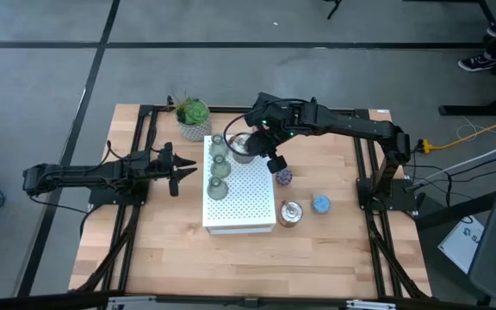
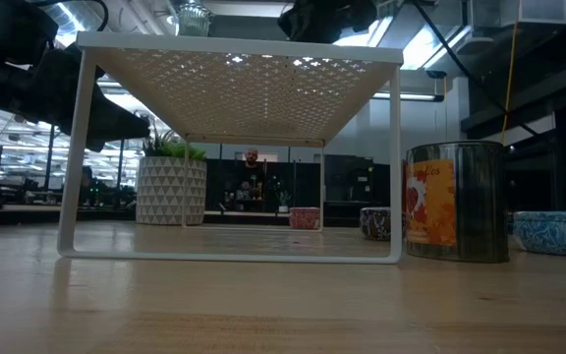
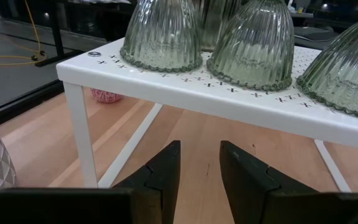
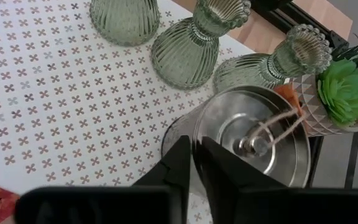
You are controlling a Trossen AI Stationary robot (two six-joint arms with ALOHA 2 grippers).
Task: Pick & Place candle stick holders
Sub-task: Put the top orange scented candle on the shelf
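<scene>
Three olive-green ribbed glass candle holders (image 1: 219,166) stand in a row along one edge of the large white perforated box (image 1: 246,205) — your high view shows them near the green plant in its white patterned pot (image 1: 194,118). The left wrist view adds that their beaded bases rest flat on the perforated top.

One round silvery metal holder (image 4: 252,141) sits at the box's far corner. The right gripper (image 4: 195,163) has its dark fingers pinched on the holder's near rim; only the right wrist view shows this grip, and whether the holder's base still touches the box you cannot tell.

One further silvery metal holder with an orange label (image 1: 290,213) stands on the wooden table (image 1: 317,267) just beside the box. The low view shows its label clearly.

One blue patterned holder (image 1: 320,204) is beside that; one purple holder (image 1: 283,177) lies next to the box edge.

One pink holder (image 2: 305,217) shows beneath the box in the low and left wrist views only — the high view hides it.

The left gripper (image 1: 179,168) hovers beside the box, fingers slightly parted, holding nothing.
</scene>
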